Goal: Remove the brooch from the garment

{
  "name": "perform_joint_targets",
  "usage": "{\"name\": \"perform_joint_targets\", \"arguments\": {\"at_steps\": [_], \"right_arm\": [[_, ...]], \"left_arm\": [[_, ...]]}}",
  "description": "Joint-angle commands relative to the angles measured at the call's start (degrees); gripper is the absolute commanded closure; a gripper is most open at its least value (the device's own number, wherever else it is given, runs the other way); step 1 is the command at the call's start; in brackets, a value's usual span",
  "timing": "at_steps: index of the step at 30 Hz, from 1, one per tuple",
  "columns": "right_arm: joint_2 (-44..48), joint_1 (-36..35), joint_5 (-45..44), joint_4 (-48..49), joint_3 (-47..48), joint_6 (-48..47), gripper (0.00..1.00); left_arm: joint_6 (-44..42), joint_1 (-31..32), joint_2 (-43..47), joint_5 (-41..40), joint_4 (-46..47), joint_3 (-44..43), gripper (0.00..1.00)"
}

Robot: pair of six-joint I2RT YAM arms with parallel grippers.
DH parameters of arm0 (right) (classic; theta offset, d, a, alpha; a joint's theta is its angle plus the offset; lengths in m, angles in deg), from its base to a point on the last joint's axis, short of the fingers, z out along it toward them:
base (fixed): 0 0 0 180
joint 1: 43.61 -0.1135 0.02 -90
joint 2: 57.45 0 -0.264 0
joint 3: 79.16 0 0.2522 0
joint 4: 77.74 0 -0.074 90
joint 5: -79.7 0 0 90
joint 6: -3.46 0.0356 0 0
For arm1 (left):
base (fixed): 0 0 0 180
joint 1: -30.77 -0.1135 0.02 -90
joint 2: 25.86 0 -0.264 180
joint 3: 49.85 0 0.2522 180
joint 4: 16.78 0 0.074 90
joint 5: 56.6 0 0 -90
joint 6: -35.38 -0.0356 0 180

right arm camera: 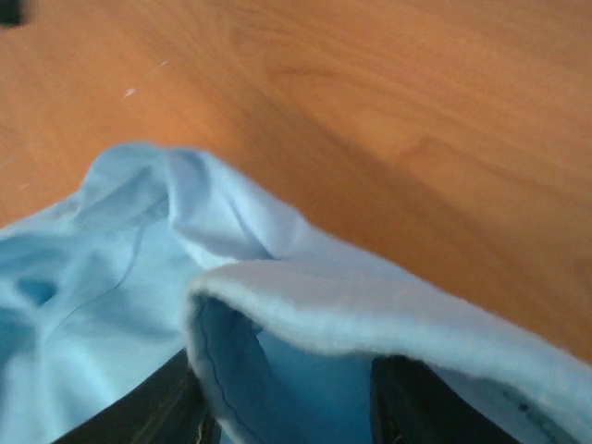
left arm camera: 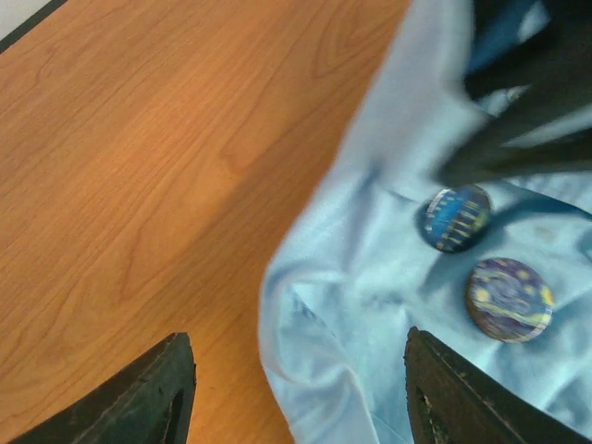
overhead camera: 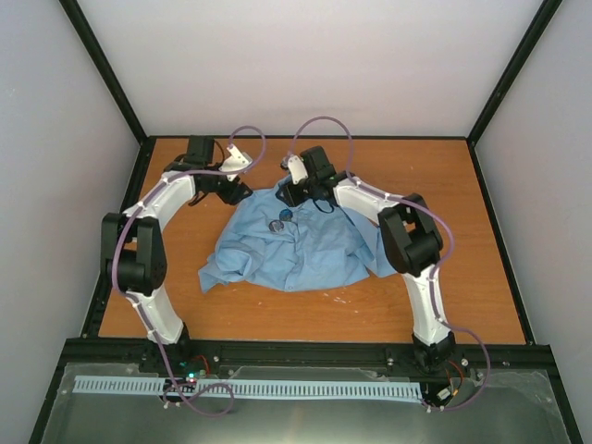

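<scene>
Your left gripper (left arm camera: 296,342) hangs wide apart over the shirt (left arm camera: 370,305) edge, ready to reach. The dark blue brooch (left arm camera: 453,218) sits to its right. Your right gripper (right arm camera: 287,370), apart around a fold, has yet to grip the cloth

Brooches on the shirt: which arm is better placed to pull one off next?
Probably left: the left gripper is open, with the blue brooch and the purple brooch just ahead. The right gripper has a shirt fold between its fingers, no brooch in its view.
</scene>
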Motion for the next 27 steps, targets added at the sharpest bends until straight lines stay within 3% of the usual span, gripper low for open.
{"name": "perform_joint_targets", "arguments": {"at_steps": [1, 4, 7, 11, 15, 21, 27], "right_arm": [[-6.7, 1.8, -5.8, -2.1, 10.7, 2.1, 0.60], [-11.2, 3.5, -7.9, -1.8, 18.4, 6.5, 0.59], [-15.1, 3.8, -15.8, -4.7, 26.6, 7.5, 0.43], [-15.8, 3.7, -20.4, -8.6, 31.2, 7.3, 0.34], [-7.5, 3.3, -19.1, -5.7, 20.2, 6.0, 0.30], [7.7, 1.6, -10.4, -0.2, -1.8, 11.8, 0.39], [7.8, 0.0, -6.0, 1.9, -10.6, 16.2, 0.44]], "left_arm": [[-4.5, -0.2, 5.4, 3.6, -3.9, 1.5, 0.37], [-7.1, -0.2, 7.9, 4.3, -5.6, 3.8, 0.37], [-9.7, 0.0, 10.9, 5.4, -6.0, 7.5, 0.37], [-10.8, 1.1, 12.5, 5.2, -4.4, 12.9, 0.36], [-8.9, 1.6, 11.0, 2.3, -1.2, 17.0, 0.36], [-6.8, 1.3, 7.8, -6.8, 7.4, 21.2, 0.47], [-6.8, -0.4, 8.7, -7.9, 10.4, 23.8, 0.56]]}}
